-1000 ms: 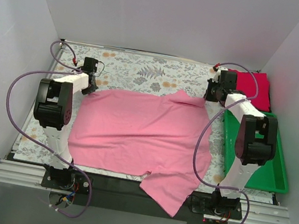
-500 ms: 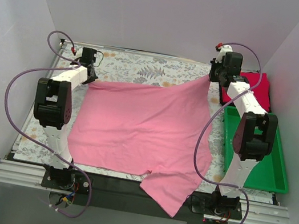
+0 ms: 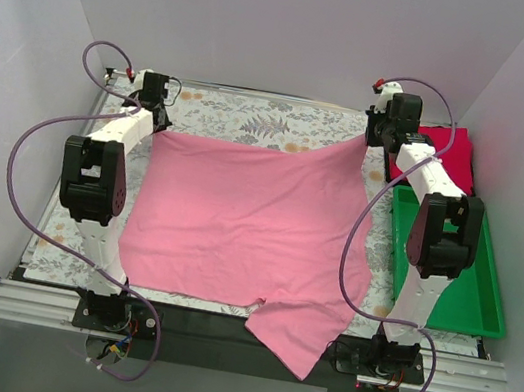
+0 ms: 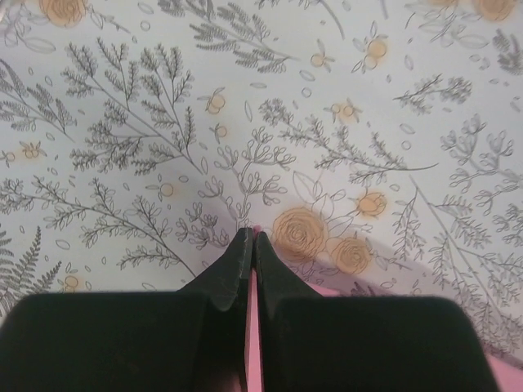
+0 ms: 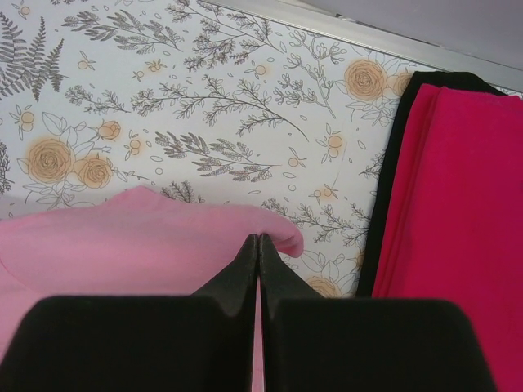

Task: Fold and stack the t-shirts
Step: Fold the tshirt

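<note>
The light pink t-shirt (image 3: 248, 219) lies spread over the floral table cloth, its near part hanging over the table's front edge. My left gripper (image 3: 156, 123) is shut on its far left corner; pink cloth (image 4: 252, 327) shows between the closed fingers. My right gripper (image 3: 370, 142) is shut on its far right corner (image 5: 163, 241), held well above the table cloth. The crimson red t-shirt (image 3: 449, 156) lies folded at the far right and shows in the right wrist view (image 5: 458, 204).
A green plastic bin (image 3: 473, 294) stands along the right side, under my right arm. White walls close in the left, far and right sides. The floral table cloth (image 3: 245, 117) shows beyond the shirt's far edge.
Both grippers have pulled the pink shirt's far corners away from me and apart. The far edge, slack and bunched before, is now stretched nearly straight.
</note>
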